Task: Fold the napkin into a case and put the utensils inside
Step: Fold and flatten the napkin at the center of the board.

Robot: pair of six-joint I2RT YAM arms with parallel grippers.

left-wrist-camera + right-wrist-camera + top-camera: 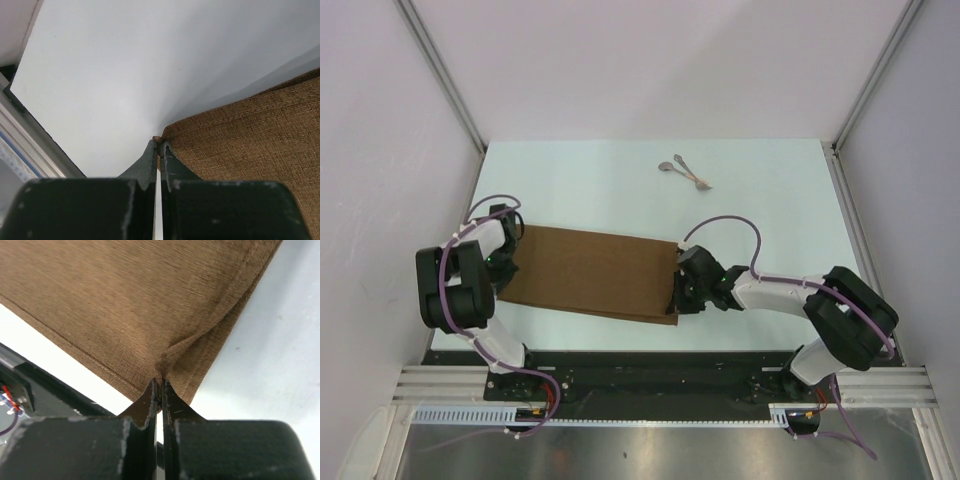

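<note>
L gripper (158,142) & R gripper (160,382) each clamped on napkin (590,272) edge, utensils (684,172) well apart.

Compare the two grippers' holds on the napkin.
The left gripper pinches the napkin by a corner tip at its left end; the right gripper bites further in at its right end. Cloth lies smooth by the left gripper, puckered by the right gripper. Both are shut on it.

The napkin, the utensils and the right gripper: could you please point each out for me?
napkin (590,272), top external view, middle of the folded cloth.
utensils (686,173), top external view, midway along the silvery pair.
right gripper (160,384), right wrist view, between the fingertips, shut on the napkin's edge.
</note>
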